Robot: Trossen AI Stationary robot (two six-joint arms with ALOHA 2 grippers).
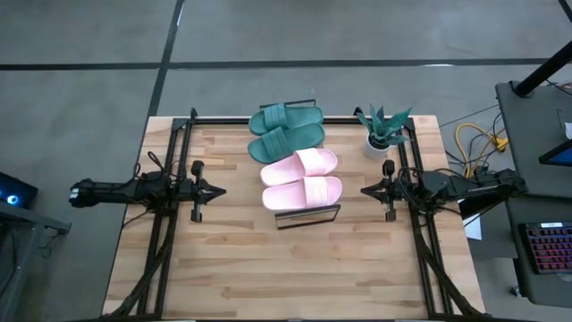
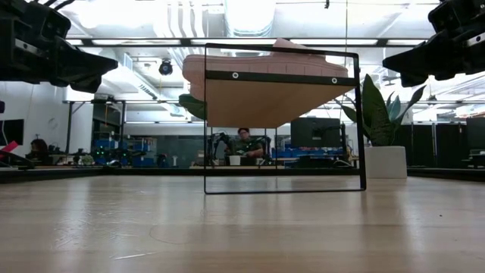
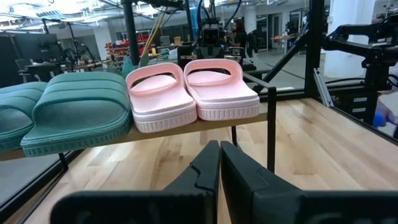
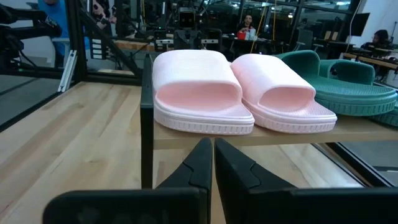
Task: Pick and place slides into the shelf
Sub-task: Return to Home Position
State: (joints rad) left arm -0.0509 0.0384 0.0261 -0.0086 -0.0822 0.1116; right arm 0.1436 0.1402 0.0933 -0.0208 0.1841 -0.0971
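Slides (image 1: 293,156) all four up on the shelf (image 1: 308,216)!
Wrist views show left gripper (image 3: 219,149) and right gripper (image 4: 212,148) pinched together, flanking left and right; low view catches pink and a bit of green.

The pink slides (image 4: 199,93) are showing a matt, smooth rubbery surface with ribbed sole edges; the green slides (image 3: 74,102) are showing ridged straps. The shelf (image 2: 273,102) is presenting a light wood plank on thin black metal wire. The bench (image 1: 223,259) is showing jointed wood strips.

The wooden table (image 1: 223,268) carries the shelf (image 1: 308,215) in its middle and a potted plant (image 1: 382,132) at far right. On the shelf lie two pink slides (image 1: 301,179) near, two green slides (image 1: 286,131) far.
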